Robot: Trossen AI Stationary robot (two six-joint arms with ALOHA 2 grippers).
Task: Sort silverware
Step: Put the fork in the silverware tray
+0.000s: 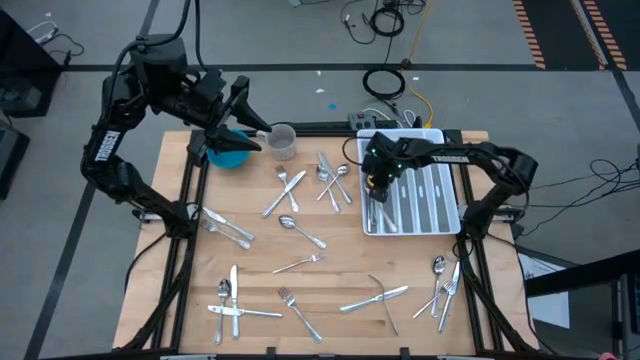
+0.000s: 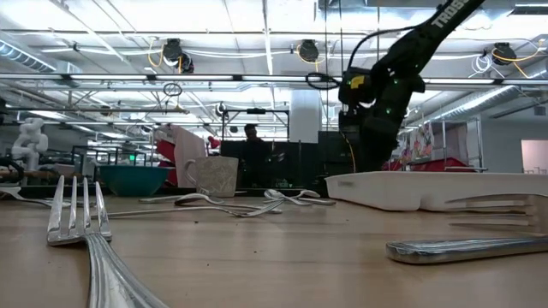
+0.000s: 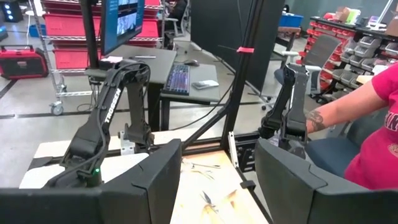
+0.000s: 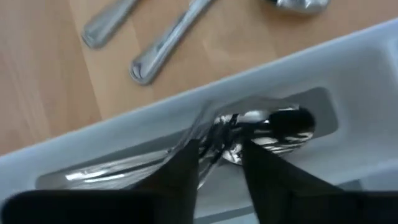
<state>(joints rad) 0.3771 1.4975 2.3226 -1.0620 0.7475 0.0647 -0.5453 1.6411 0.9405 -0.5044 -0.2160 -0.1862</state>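
Silverware lies scattered over the wooden table: forks and spoons at the far middle (image 1: 330,180), a group at the near left (image 1: 232,305), and more at the near right (image 1: 445,285). Several pieces lie in the white tray (image 1: 445,215). My right gripper (image 1: 378,190) points steeply down into the tray's left compartment. Its fingers are a little apart, astride a spoon (image 4: 280,124) lying there with other shiny pieces. My left gripper (image 1: 250,120) is raised over the far left corner, open, with nothing between its fingers (image 3: 155,180). My right gripper (image 4: 221,168) comes from above, slanting, with one finger on either side of the spoon's neck (image 4: 233,146). The spoon lies flat on the compartment floor. I cannot tell whether the fingers touch it.
A blue bowl (image 1: 228,152) and a pale cup (image 1: 283,140) stand at the far left, below my left gripper. In the low view a fork (image 2: 77,214) and a handle (image 2: 462,248) lie near the front edge. Beyond the table, a person's arm (image 3: 348,112) shows.
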